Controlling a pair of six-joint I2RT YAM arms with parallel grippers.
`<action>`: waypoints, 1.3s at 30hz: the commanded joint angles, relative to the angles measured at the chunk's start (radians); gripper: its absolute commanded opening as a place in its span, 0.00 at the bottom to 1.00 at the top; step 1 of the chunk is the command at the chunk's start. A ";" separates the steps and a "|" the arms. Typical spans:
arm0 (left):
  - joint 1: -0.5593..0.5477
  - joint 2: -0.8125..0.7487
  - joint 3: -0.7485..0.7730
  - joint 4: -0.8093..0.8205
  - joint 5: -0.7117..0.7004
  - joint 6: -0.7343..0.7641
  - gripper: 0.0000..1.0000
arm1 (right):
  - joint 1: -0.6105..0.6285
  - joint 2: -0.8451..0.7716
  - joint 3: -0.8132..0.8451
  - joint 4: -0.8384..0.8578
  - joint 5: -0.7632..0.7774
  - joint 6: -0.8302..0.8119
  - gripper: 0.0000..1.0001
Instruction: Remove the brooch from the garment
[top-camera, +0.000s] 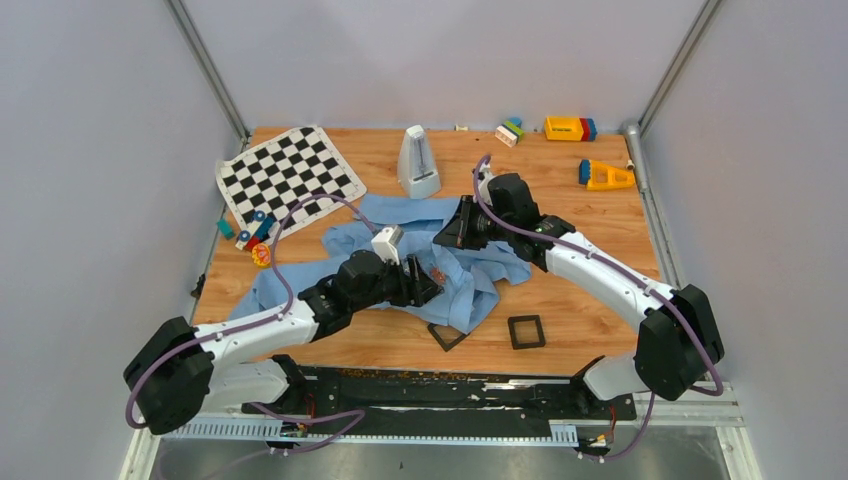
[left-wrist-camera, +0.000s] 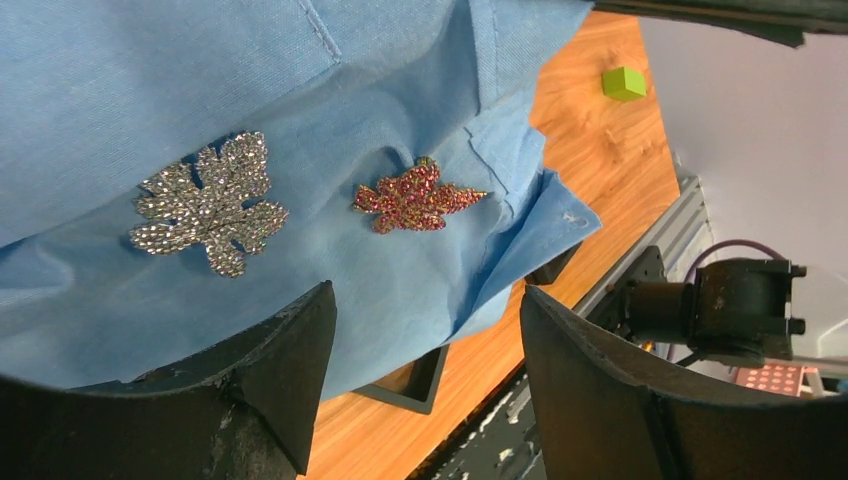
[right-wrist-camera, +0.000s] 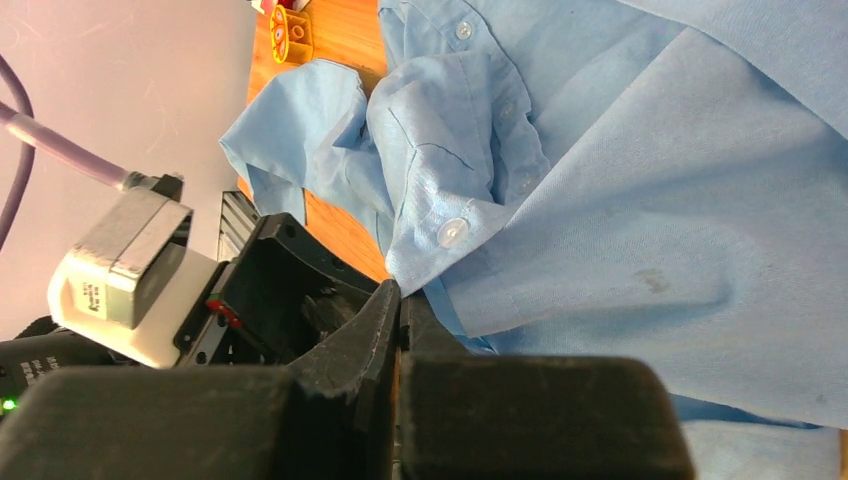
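The left gripper (left-wrist-camera: 425, 300) is spread wide, holding nothing. Its 2 dark fingers (left-wrist-camera: 290, 350) fill the bottom of the left wrist view, with bare cloth showing in the gap between them. Just above that gap, near the centre of the frame, the red leaf brooch (left-wrist-camera: 415, 197) lies pinned flat on the blue shirt (left-wrist-camera: 150, 80). It is lined up with the opening, which suggests the approach is aimed at this one. The silver leaf brooch (left-wrist-camera: 210, 200) sits to its left, above the left finger and apart from the red one.

The right gripper (right-wrist-camera: 400, 300) is closed, its tips meeting at the lower centre of the right wrist view. It seems to be pinching a fold of the shirt beside the button placket. This is probably to keep the cloth taut and stop it lifting when the brooch is pulled.

The shirt lies crumpled at the middle of the wooden table (top-camera: 600, 210). A black square frame (top-camera: 527, 331) sits below it, clear of both arms. No brooch has been touched yet.
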 joint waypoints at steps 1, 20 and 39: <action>-0.021 0.051 0.072 0.061 -0.070 -0.101 0.75 | 0.005 -0.011 0.041 0.028 -0.022 0.033 0.00; -0.062 0.140 0.151 -0.050 -0.330 -0.222 0.51 | 0.023 -0.061 -0.017 0.051 0.026 0.050 0.00; -0.063 0.056 0.125 -0.198 -0.312 -0.137 0.00 | 0.023 -0.056 -0.038 0.007 0.112 -0.048 0.34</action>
